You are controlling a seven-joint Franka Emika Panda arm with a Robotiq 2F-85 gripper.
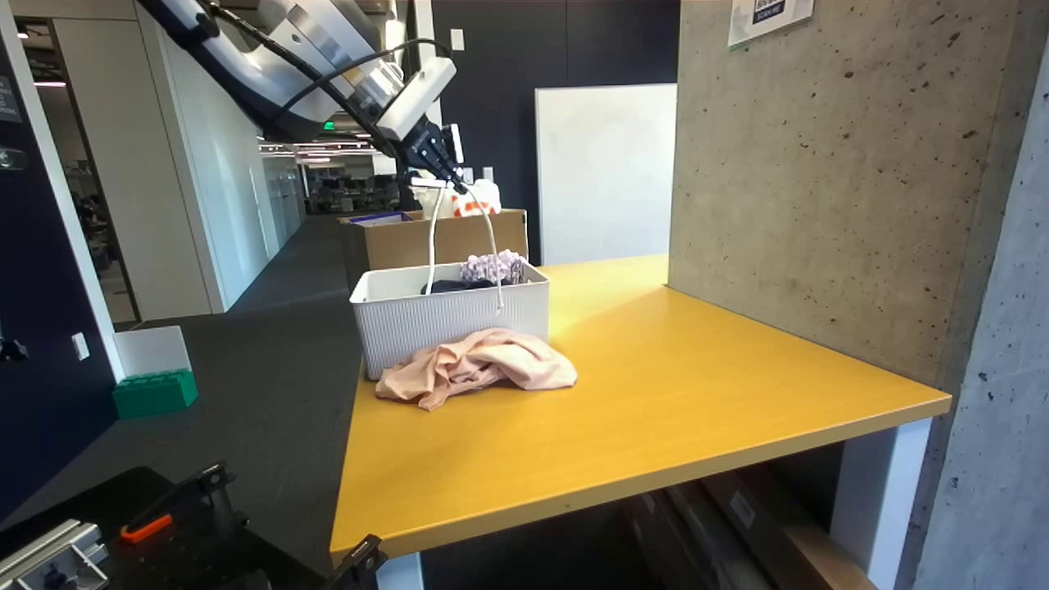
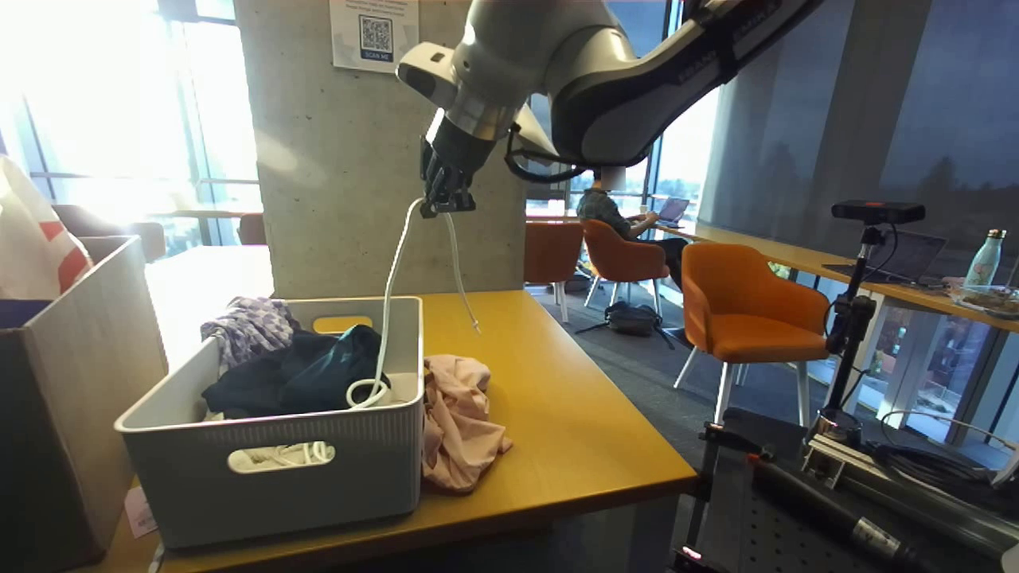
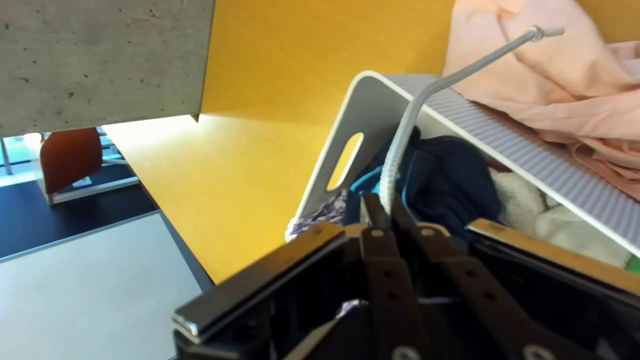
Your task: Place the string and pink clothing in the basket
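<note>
1. Cardboard box (image 2: 72,414), well left of the gripper (image 2: 440,207) as I see it in an exterior view.
2. Pale basket (image 2: 358,485), lower than the gripper and mostly left of it, holding purple cloth (image 2: 251,330) and dark clothes (image 2: 294,378).
3. Gripper up in the air, fingers (image 3: 381,247) pinched together on the white string (image 3: 396,150). Beneath it one strand drops into the basket; the other, knotted near its tip, dangles outside the basket wall.
4. Pink clothing (image 2: 462,426), below the gripper and slightly to its right, crumpled on the yellow table (image 2: 573,430) just beside the basket.
5. Orange chair (image 2: 764,338), well to the gripper's right.
</note>
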